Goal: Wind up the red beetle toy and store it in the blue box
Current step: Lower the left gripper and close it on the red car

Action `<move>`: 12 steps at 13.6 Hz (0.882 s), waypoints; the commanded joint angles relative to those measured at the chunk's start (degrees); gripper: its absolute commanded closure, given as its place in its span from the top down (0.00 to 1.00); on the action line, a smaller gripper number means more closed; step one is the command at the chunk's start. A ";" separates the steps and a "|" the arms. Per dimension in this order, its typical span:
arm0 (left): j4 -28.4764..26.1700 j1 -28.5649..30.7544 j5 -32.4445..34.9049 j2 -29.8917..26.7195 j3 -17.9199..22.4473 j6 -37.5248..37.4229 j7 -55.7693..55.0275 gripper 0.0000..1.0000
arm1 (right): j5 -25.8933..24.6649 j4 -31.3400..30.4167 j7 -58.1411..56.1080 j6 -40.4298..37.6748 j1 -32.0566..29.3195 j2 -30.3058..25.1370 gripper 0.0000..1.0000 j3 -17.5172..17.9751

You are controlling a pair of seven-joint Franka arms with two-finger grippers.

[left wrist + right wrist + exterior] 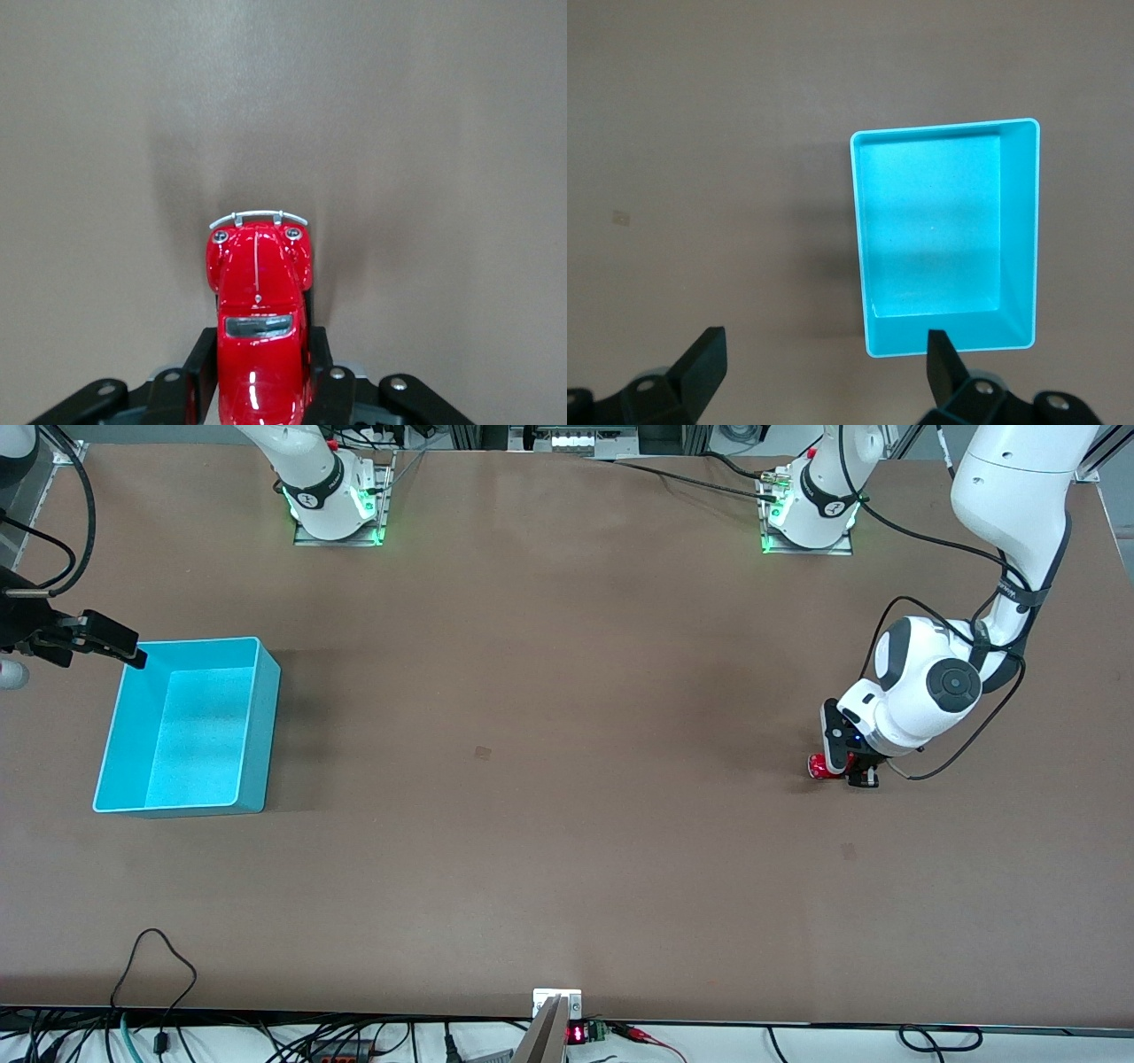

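Note:
The red beetle toy [824,766] [258,328] is a tiny glossy car with a silvery bumper, down at the table top at the left arm's end. My left gripper [846,769] [259,376] is shut on it, one black finger pressed against each side of its body. The blue box [188,726] [943,239], an open-top cyan bin with nothing in it, stands at the right arm's end. High over the table by the box's corner hangs my right gripper [106,642] [824,363], open and holding nothing.
Bare brown table [549,691] spreads between the car and the box. Both arm bases [337,500] [811,509] stand along the edge farthest from the front camera. Cables [159,974] and a small device [558,1014] lie at the nearest edge.

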 commanded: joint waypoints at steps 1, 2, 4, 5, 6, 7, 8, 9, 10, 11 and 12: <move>1.42 1.87 1.76 3.92 -0.11 -0.11 1.78 0.38 | 0.83 0.37 0.71 -0.92 -0.74 -0.16 1.00 0.42; 2.12 3.44 3.25 4.53 -0.11 -0.11 2.91 0.38 | 0.83 0.37 0.71 -0.83 -0.65 -0.16 1.00 0.42; 3.00 6.42 4.49 5.68 -0.11 -0.11 4.67 0.38 | 0.83 0.37 0.71 -0.92 -0.74 -0.16 1.00 0.42; 3.00 7.48 4.49 5.85 -0.11 -0.11 5.64 0.39 | 0.83 0.37 0.71 -0.92 -0.74 -0.16 1.00 0.42; 3.09 8.10 4.49 6.46 -0.11 -0.11 7.47 0.39 | 0.83 0.37 0.71 -0.92 -0.74 -0.16 1.00 0.42; 3.09 9.41 4.49 6.73 -0.11 -0.11 9.23 0.39 | 0.83 0.37 0.63 -0.92 -0.74 -0.16 1.00 0.42; 3.18 11.08 4.67 6.73 -0.11 -0.11 10.55 0.39 | 0.83 0.37 0.71 -0.92 -0.74 -0.16 1.00 0.42; 3.79 12.58 5.02 6.91 -0.11 -0.11 12.13 0.39 | 0.83 0.37 0.71 -0.92 -0.74 -0.16 1.00 0.42; 4.75 14.07 5.02 7.95 -0.11 -0.11 13.63 0.40 | 0.83 0.37 0.71 -0.92 -0.74 -0.16 1.00 0.42; 5.46 15.83 5.02 8.75 -0.11 -0.11 15.12 0.41 | 0.83 0.37 0.71 -0.92 -0.74 -0.16 1.00 0.42; 5.47 17.15 5.02 9.10 -0.20 -0.11 16.18 0.41 | 0.83 0.37 0.71 -0.92 -0.74 -0.16 1.00 0.42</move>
